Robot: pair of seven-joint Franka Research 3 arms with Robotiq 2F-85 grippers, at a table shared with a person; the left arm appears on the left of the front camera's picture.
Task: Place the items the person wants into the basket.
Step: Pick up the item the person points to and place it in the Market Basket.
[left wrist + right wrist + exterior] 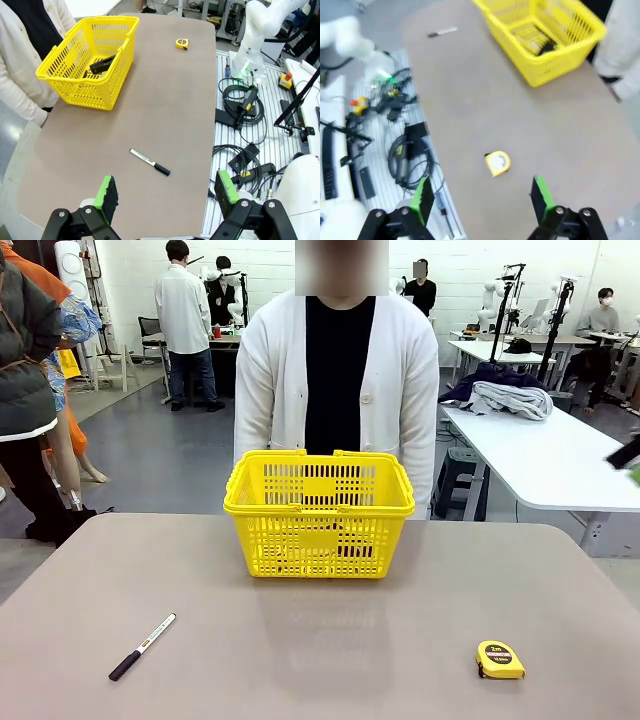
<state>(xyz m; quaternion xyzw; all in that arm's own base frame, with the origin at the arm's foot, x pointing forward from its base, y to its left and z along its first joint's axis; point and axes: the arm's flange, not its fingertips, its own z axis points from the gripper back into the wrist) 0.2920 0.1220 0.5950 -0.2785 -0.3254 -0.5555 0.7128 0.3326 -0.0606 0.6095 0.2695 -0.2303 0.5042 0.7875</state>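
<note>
The yellow basket (300, 545) stands at the far middle of the table, right in front of the person (270, 380) in a white cardigan. Dark items (102, 64) lie on its floor; one looks like a black stapler, and the rest are too blurred to tell apart. In the left wrist view my left gripper (166, 190) hangs open high over the near table edge, nothing between its green pads (106, 192). My right gripper (482, 197) is open too, above the table's side edge, with the basket (555, 67) and items (540, 44) far ahead.
A white marker with a black cap (142, 646) lies at the near left of the table. A small yellow tape measure (500, 660) sits at the near right, just ahead of my right gripper (497, 162). Cables and boxes (245, 107) lie beside the table.
</note>
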